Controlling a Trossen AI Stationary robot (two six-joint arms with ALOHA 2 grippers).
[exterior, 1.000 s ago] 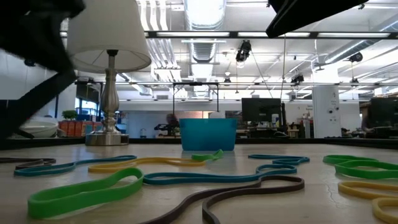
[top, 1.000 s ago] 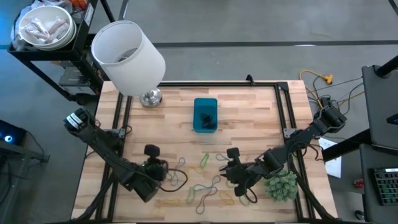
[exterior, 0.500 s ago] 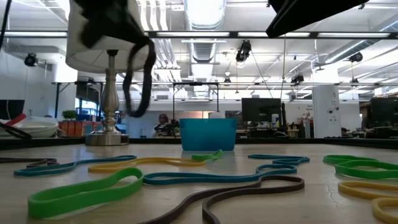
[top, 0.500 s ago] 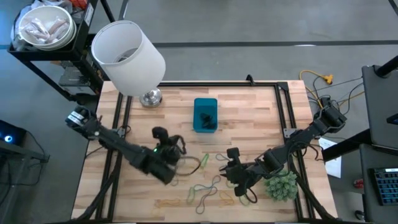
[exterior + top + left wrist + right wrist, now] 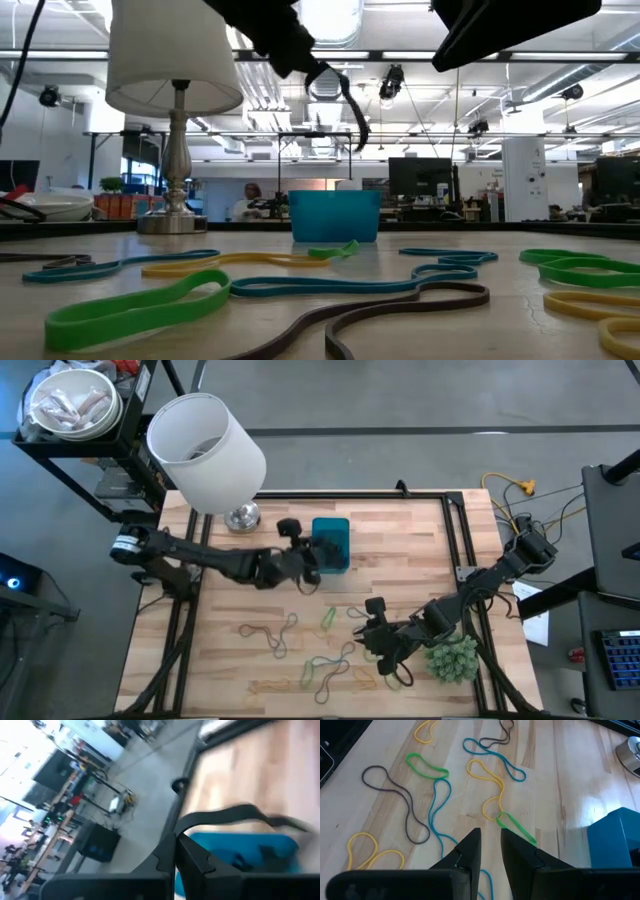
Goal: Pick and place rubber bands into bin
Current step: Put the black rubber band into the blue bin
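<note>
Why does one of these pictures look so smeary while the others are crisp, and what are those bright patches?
Left wrist view: motion blur smears the blue bin and the dark rubber band. Right wrist view: sharp, with window glare on the table. Low view: ceiling lights silhouette the left gripper; the nearest bands look soft.

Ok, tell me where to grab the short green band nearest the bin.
Grip the green band across its middle, where its two strands run close together, coming straight down with the jaws crosswise to its length. It lies flat on the table, so probably only a top approach works; keep off the end meeting the yellow band.
</note>
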